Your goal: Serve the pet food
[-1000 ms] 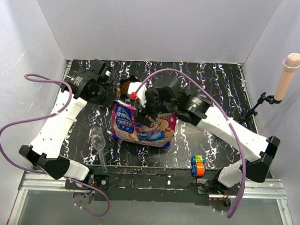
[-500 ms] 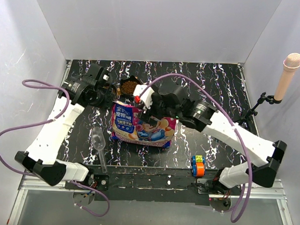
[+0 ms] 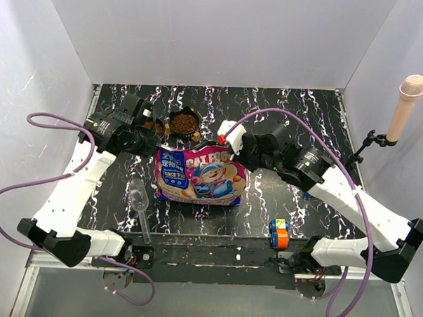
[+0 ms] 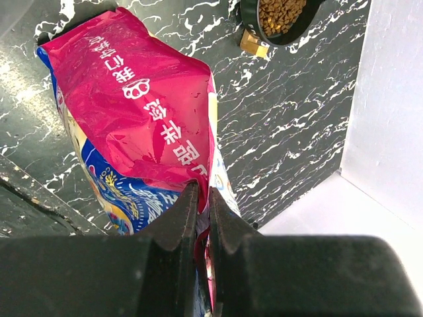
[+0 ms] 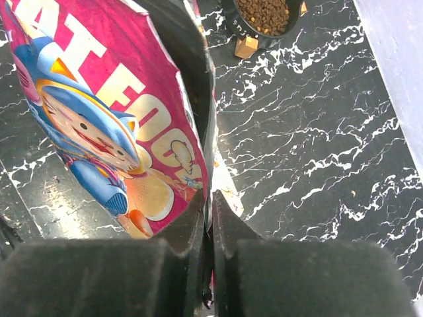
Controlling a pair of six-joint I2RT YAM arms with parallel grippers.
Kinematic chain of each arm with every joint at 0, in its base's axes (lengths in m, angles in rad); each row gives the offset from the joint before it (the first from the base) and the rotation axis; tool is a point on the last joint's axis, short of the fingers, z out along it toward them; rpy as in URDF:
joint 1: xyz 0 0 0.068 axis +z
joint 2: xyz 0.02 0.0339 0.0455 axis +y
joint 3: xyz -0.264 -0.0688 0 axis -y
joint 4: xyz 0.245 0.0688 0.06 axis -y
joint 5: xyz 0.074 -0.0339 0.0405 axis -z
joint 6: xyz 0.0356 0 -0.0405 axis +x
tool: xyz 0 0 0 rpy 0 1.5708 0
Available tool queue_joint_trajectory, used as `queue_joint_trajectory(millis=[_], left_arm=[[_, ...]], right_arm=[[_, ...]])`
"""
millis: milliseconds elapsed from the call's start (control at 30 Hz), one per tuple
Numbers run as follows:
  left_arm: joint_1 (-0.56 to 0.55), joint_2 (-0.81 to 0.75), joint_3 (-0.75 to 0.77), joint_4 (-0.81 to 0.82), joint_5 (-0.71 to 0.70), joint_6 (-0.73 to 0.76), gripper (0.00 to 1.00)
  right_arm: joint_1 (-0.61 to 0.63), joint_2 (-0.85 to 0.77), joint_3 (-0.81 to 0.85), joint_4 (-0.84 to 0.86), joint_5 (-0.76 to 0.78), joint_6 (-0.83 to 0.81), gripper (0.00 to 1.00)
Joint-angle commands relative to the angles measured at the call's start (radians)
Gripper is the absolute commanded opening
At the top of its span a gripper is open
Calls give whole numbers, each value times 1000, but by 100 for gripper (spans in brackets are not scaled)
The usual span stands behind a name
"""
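Near edge, overhead view: a clear plastic scoop (image 3: pixel 141 204) lies left of centre on the black marbled table (image 3: pixel 298 109). A small stack of toy blocks (image 3: pixel 279 234) sits toward the right. Both are well apart from either claw.

Mid-table: the cat food bag (image 3: pixel 200 175) sits between the two arms, its magenta "CAT FOOD" front and blue cartoon facing the overhead camera. Each arm reaches in to one of its far corners.

Left gripper (image 4: pixel 201 191): clenched. We see the two fingers pressed together on the bag's edge, with the glossy magenta panel and its white characters spreading away in front of the fingertips.

Right gripper (image 5: pixel 206 198): likewise clamped on the bag's edge, with only a sliver of film between the fingers. The cartoon face lies to the left of the fingers.

Beyond the bag: the kibble (image 5: pixel 263 13), small brown pellets, fills a black bowl (image 3: pixel 184 122) past the bag's far edge. In both wrist views it sits far ahead of the fingertips, clear of the bag and touching neither claw. A small tan block (image 5: pixel 246 46) is just beside the bowl on its near side.

Far right: a microphone (image 3: pixel 407 104) stands on a clip stand by the wall.
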Motion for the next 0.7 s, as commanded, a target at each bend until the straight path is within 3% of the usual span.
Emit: queue_joint_trajectory(millis=[0,67,267,400,467,500,600,667], left_arm=[[16,-58,63,-125,-203,25,0],[17,-58,72,-130,-254,38,0],[22,2,146,-194,-418,179,0],[23,-1,103,-156,-313,270,0],[23,-14,80,-185,-233,243,0],[23,-29,76,-200,-193,220,9],[23,-99,76,-186,-58,187,56],[23,-133,94,-199,7,132,76]], right_arm=[[-5,-7,53,-73,78,26,1],[-5,-19,79,-176,130,44,1],[-5,-134,36,-279,188,121,1],[-6,-94,47,-265,112,161,1],[-5,-52,103,-254,101,184,1],[-5,-29,137,-254,99,196,1],[-5,28,215,-267,77,216,1],[-5,50,248,-279,52,218,1]])
